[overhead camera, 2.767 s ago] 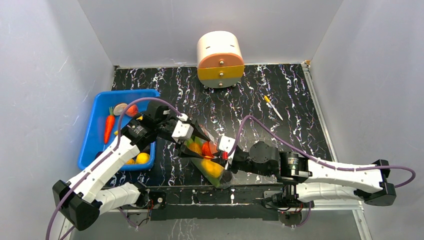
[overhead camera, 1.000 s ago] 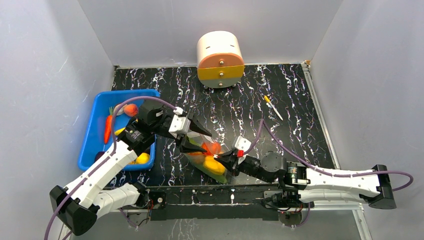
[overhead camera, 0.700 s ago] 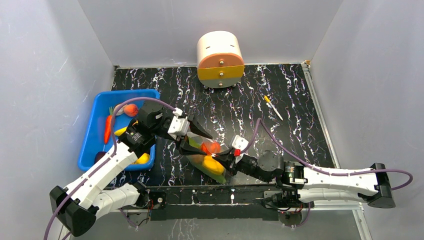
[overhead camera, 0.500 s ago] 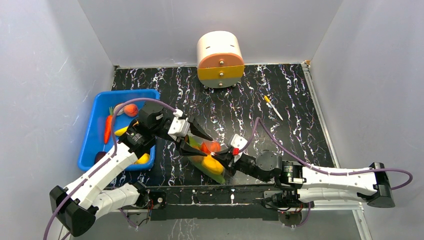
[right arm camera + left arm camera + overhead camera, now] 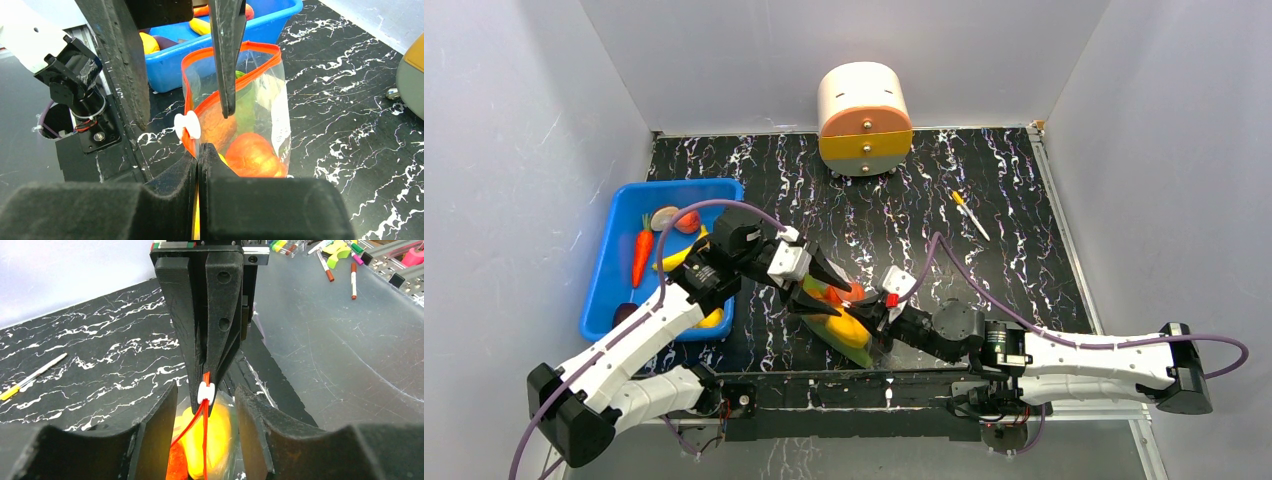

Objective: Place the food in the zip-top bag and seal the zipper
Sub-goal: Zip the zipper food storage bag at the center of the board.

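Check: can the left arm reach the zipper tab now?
Likely yes: the tab sits between the tips of the open left jaws, nothing in the way. The right jaws pinch the bag rim just behind it, so room is tight.

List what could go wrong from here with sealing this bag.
1. The fingers of the left gripper stand on either side of the zip-top bag's open mouth; closing the zipper may jam against them.
2. The right gripper pinches only the thin strip beside the white tab; it might slip.
3. The food lies close to the mouth and may block the seal.
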You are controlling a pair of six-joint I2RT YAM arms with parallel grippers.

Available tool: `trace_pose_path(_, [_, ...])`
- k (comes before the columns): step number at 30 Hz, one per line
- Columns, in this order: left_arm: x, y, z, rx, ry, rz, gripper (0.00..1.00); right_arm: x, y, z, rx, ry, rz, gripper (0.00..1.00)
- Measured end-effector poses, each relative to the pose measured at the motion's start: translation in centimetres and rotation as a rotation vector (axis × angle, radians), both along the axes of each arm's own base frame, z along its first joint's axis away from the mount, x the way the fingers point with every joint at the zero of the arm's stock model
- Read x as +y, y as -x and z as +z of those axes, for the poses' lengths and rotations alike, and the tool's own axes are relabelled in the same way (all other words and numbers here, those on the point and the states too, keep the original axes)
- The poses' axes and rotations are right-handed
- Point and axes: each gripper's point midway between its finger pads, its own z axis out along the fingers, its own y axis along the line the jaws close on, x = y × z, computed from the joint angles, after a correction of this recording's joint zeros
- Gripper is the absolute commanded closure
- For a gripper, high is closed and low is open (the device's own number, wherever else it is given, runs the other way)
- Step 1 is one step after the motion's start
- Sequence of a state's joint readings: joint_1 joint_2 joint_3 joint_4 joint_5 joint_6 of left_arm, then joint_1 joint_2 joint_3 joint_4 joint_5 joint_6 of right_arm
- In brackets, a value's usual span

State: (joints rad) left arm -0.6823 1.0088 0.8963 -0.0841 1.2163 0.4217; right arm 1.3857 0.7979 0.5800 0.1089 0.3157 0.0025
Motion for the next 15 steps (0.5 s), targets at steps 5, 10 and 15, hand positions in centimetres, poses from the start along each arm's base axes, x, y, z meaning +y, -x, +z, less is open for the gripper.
trace_pose_path(5, [-0.1,0.0,-0.5,-0.002,-0.011,-0.003,0.63,0.0,0.0,-0.1,0.0,0.002,0.0,1.0])
trace_pose_path(10, [-0.2,0.1,-0.8,-0.009,-0.017,-0.006,0.67,0.0,0.0,0.0,0.004,-0.001,0.0,1.0])
trace_pose_path(15, [-0.4,-0.1,-1.3,-0.011,-0.031,-0.006,0.76,0.0,0.0,0.0,0.008,-0.003,-0.001,1.0])
